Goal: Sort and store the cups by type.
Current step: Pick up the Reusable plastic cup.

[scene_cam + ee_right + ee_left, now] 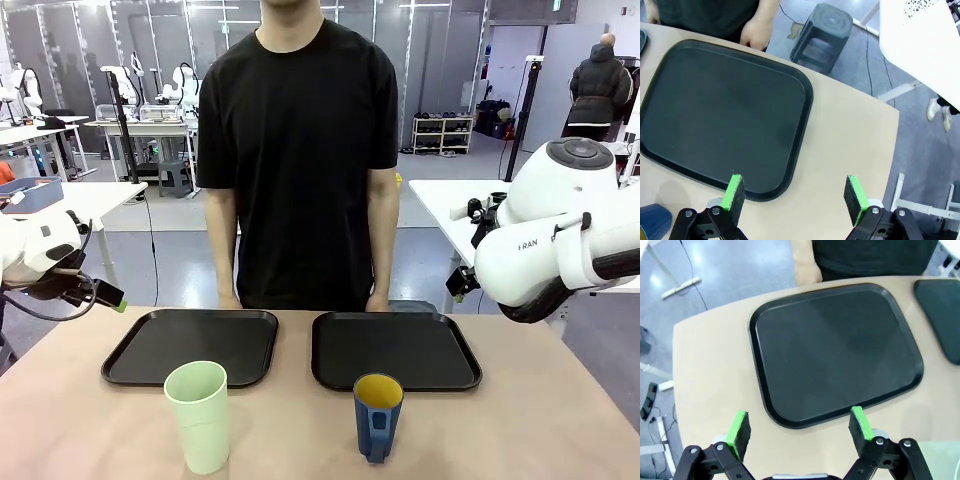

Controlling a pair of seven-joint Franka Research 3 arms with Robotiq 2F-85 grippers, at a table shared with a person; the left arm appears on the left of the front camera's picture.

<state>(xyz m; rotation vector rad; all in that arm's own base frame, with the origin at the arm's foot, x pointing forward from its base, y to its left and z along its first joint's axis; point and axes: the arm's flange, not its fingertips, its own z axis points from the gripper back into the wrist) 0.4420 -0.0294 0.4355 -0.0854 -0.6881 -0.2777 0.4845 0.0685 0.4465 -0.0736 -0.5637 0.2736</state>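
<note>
Gaping wide on left gripper (799, 416), pale green tumbler (197, 415) just past one finger, untouched; same wide spread on right gripper (793, 181), dark blue cup (651, 221) off beside it.

left gripper (800, 422) over the tabletop (705, 375), fingers (740, 427) spread wide | black tray (835, 345) right ahead | second tray (942, 315) at the right edge | person's hand (807, 267) up top

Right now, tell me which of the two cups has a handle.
The shorter dark blue cup with the yellow inside, standing by the right tray; the taller pale green tumbler is plain, with no handle.
</note>
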